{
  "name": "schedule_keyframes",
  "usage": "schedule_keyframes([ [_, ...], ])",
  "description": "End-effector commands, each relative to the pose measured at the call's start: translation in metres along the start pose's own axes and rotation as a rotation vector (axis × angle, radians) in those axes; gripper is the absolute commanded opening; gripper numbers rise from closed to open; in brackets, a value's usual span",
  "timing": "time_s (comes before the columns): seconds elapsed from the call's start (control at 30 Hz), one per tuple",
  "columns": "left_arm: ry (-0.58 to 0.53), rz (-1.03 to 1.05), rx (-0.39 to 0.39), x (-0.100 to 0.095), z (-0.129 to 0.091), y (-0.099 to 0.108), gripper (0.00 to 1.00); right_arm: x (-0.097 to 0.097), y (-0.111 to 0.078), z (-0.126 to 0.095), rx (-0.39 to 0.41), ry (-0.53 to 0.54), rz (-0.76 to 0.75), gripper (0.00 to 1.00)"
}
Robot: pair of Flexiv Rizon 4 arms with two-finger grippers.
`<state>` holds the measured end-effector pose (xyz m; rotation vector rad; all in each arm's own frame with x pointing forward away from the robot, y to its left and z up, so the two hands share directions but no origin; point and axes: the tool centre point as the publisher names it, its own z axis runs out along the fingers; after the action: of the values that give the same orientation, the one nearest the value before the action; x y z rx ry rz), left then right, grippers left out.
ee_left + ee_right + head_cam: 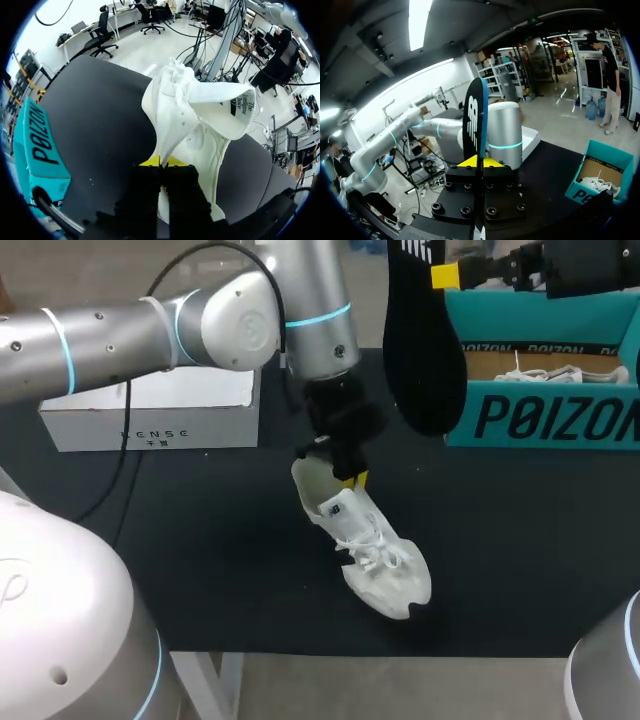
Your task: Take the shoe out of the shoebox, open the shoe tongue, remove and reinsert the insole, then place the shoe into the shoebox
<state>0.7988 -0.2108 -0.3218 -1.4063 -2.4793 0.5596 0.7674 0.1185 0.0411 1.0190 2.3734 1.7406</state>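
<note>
Black cloth covers the worktop [200, 570], with a white box [150, 410] at 10 o'clock and the teal shoebox [540, 415] at 2 o'clock, a second shoe [545, 373] lying inside it. Near the middle the white shoe [375, 560] rests toe-down on the cloth, toe pointing to 5 o'clock. Its heel end is raised by the left jaws, which are closed on the rim of its opening. From the left wrist the tongue [220, 100] shows folded up and away from that opening. At 1 o'clock the right jaws grip the black insole [420, 350] by one long edge, high above the worktop and near the shoebox's left end. With the insole out, reinsertion looks like the step ahead, and trouble may come there. The shoe is pinched only at a thin rim, so a push from the insole could swing it or pull it loose. The limp insole may buckle at the opening, the tongue could flop back, and both arms would crowd one small gap.
</note>
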Motion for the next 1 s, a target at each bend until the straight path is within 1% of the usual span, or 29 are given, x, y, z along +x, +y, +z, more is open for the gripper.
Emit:
schedule_keyframes([
  [0.03,0.260,0.323,-0.022,-0.012,0.001,-0.001,0.00,0.000,0.001,0.003,0.002,-0.003,0.002,0.00],
  [0.1,0.273,0.353,-0.044,-0.014,0.004,-0.002,0.00,0.000,0.001,0.003,0.002,-0.003,0.002,0.00],
  [0.23,0.295,0.382,-0.033,-0.017,0.008,-0.005,0.00,0.000,0.001,0.003,0.002,-0.003,0.002,0.00],
  [0.33,0.303,0.407,-0.041,-0.020,0.012,-0.008,0.00,0.000,0.001,0.003,0.002,-0.003,0.002,0.00],
  [0.63,0.325,0.434,-0.052,-0.029,0.023,-0.023,0.00,0.000,0.001,0.003,0.002,-0.003,0.002,0.00],
  [0.8,0.344,0.430,-0.065,-0.029,0.034,-0.030,0.00,0.000,0.001,0.003,0.002,-0.003,0.002,0.00],
  [0.93,0.349,0.436,-0.067,-0.029,0.043,-0.031,0.00,0.000,0.001,0.003,0.002,-0.003,0.002,0.00],
  [1.0,0.356,0.451,-0.081,-0.029,0.047,-0.032,0.00,0.000,0.001,0.003,0.002,-0.003,0.002,0.00],
])
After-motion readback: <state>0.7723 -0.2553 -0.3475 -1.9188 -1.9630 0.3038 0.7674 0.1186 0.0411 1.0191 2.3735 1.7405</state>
